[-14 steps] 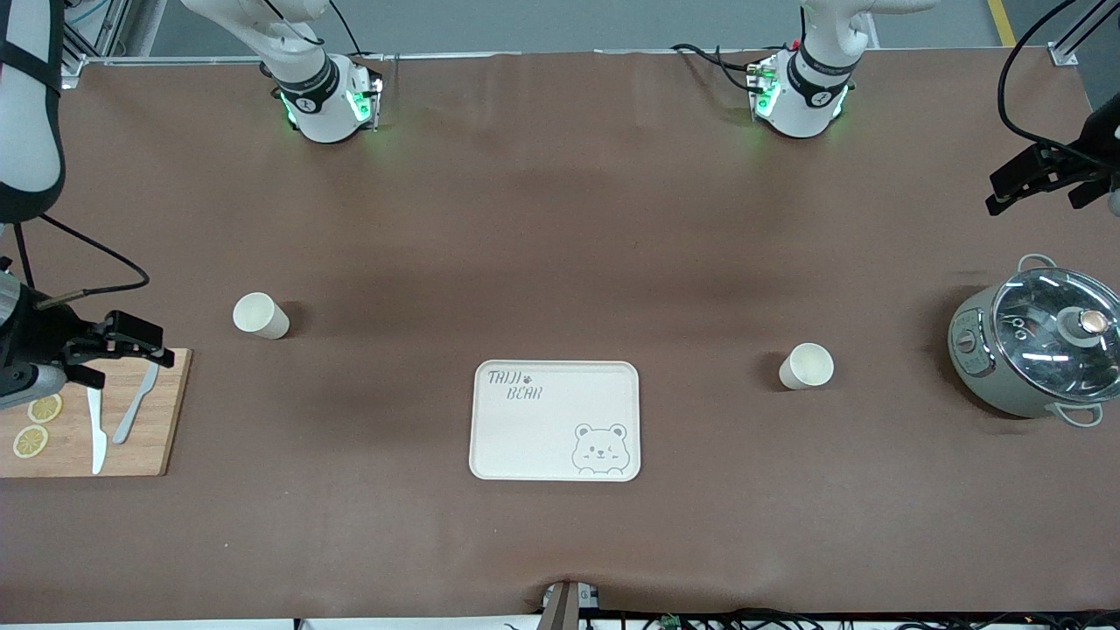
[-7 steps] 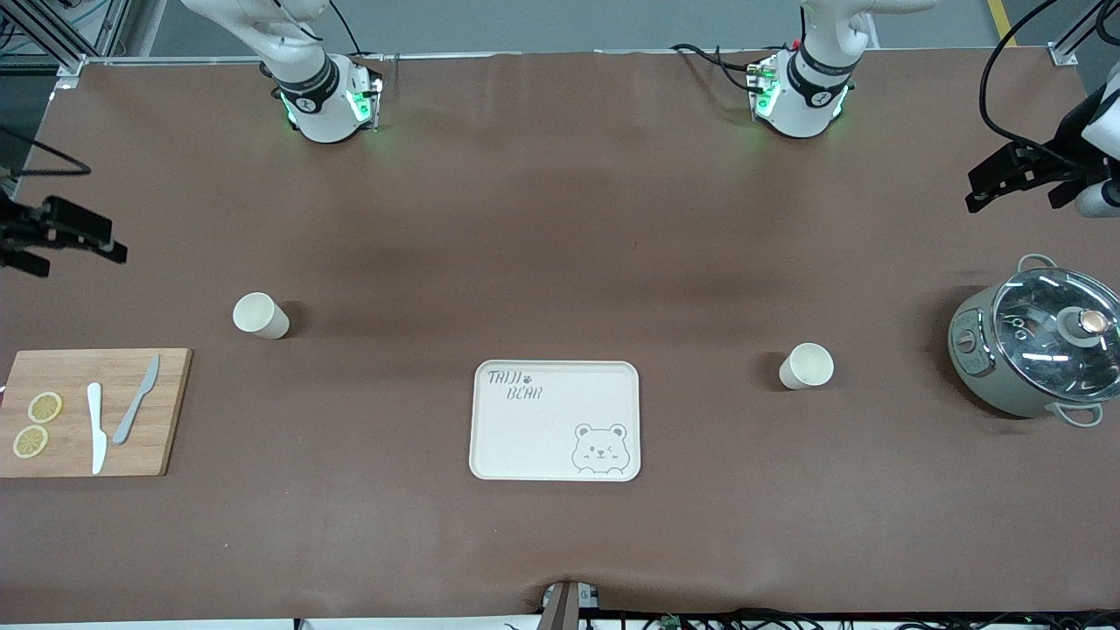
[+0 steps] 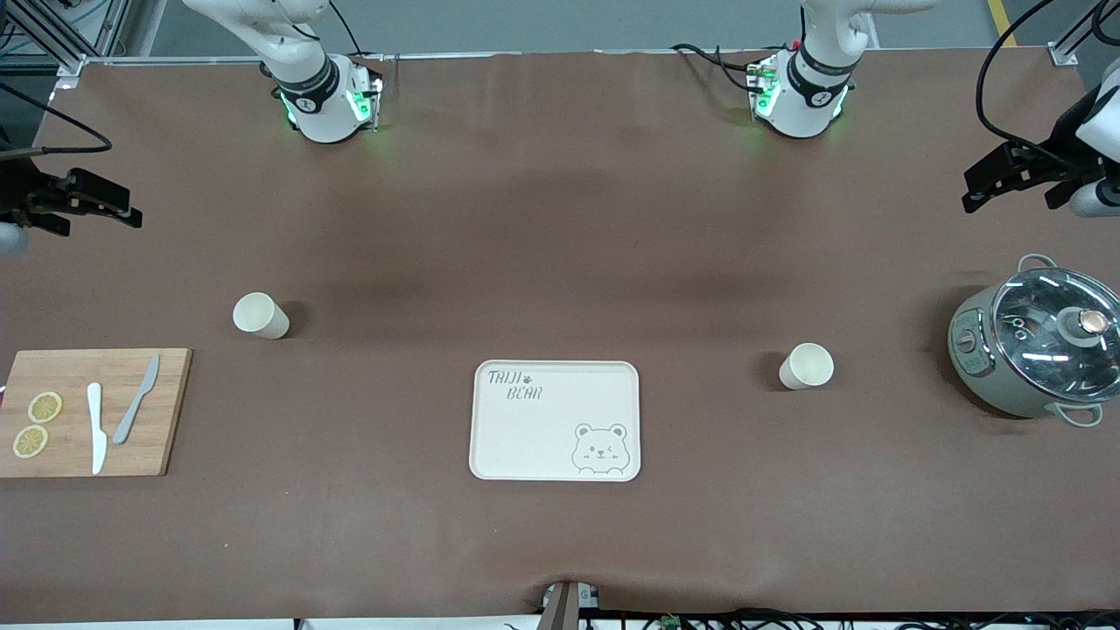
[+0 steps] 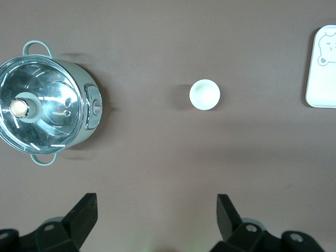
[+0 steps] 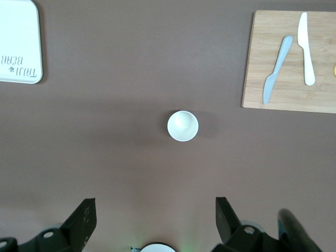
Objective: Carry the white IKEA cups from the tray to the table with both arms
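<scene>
Two white IKEA cups stand upright on the brown table. One cup [image 3: 261,315] is toward the right arm's end, also in the right wrist view [image 5: 182,125]. The other cup [image 3: 806,366] is toward the left arm's end, also in the left wrist view [image 4: 205,94]. My right gripper [image 3: 118,210] is open and empty, high over the table's edge at the right arm's end; its fingers [image 5: 84,220] are spread wide. My left gripper [image 3: 976,194] is open and empty, high over the table's edge at the left arm's end, fingers [image 4: 84,212] spread.
A cream bear tray [image 3: 556,420] lies mid-table, nearer the front camera than both cups. A wooden board [image 3: 92,411] with two knives and lemon slices lies at the right arm's end. A grey pot with glass lid [image 3: 1037,346] stands at the left arm's end.
My right gripper rose from over the wooden board and moved toward the robots' side, then shifted slightly inward. My left gripper drifted a little inward. The cups have not moved.
</scene>
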